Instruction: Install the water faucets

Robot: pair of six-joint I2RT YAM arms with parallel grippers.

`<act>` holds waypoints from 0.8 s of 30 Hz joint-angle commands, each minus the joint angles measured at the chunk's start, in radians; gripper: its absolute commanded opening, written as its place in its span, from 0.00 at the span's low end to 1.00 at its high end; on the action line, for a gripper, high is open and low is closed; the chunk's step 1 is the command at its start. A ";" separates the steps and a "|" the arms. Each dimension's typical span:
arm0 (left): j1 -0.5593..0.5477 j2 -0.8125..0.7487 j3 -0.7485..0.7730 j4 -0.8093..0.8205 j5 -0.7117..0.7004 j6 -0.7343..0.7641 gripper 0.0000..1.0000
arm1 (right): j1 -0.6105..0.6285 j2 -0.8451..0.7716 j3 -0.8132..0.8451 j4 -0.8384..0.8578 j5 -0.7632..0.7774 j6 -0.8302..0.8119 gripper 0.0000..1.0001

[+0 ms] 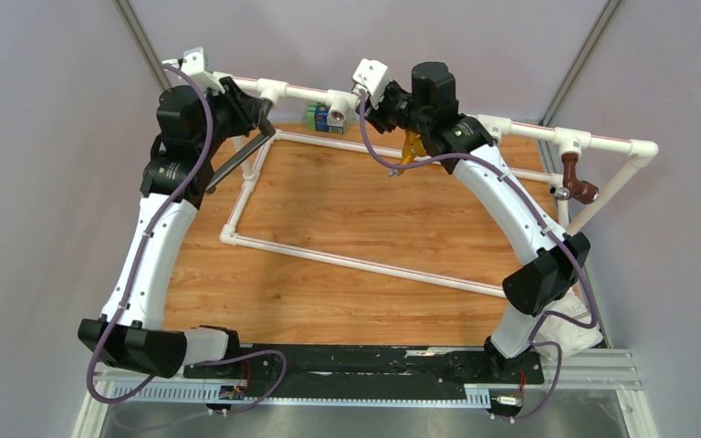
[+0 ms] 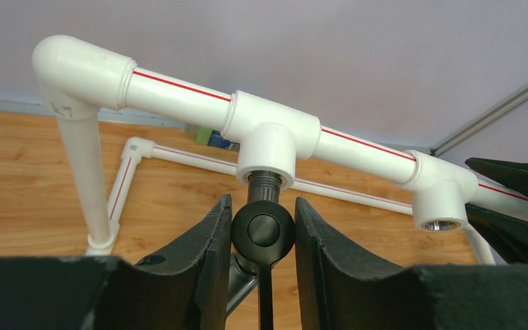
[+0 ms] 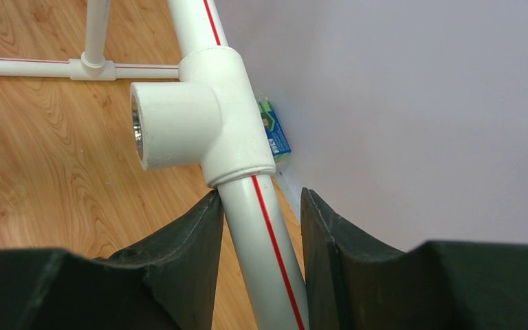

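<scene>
Grips the dark faucet (image 2: 262, 230) by its round head in the left gripper (image 2: 261, 201), both fingers pressed against its sides. Holds the threaded end up inside the down-facing socket of a white tee (image 2: 268, 134), a band of thread showing under the rim. From above, shows the tube slanting down and outward below the rear left corner of the pipe frame (image 1: 356, 263), close beside the corner's upright post.

Straddles the top pipe (image 3: 268, 261) with the right gripper (image 3: 260, 196), just beside a second tee (image 3: 206, 103): one finger against the pipe, the other against it too, so clamped. Leaves that tee's side socket facing out, metal thread inside.

Beyond, against the back wall: a small green and blue box (image 3: 275, 130). Under the right forearm, partly hidden by it: an orange tap (image 1: 410, 146). Farther right, hanging from the rail: a brown tap (image 1: 577, 178). By the right base: a white cloth (image 1: 577, 327). Below everything: the wooden table (image 1: 347, 210). In the overhead view, mostly hides the right gripper's fingers behind its wrist camera and arm housing.
</scene>
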 commanded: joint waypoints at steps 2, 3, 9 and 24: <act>-0.166 0.052 0.006 0.001 0.278 -0.059 0.22 | 0.056 0.054 -0.042 -0.113 -0.108 0.123 0.00; -0.183 0.055 0.000 0.018 0.287 -0.062 0.27 | 0.056 0.052 -0.040 -0.113 -0.108 0.123 0.00; -0.272 0.089 -0.008 0.043 0.315 -0.099 0.43 | 0.056 0.054 -0.042 -0.113 -0.108 0.123 0.00; -0.301 0.030 0.070 -0.018 0.257 -0.093 0.59 | 0.055 0.052 -0.045 -0.113 -0.104 0.123 0.00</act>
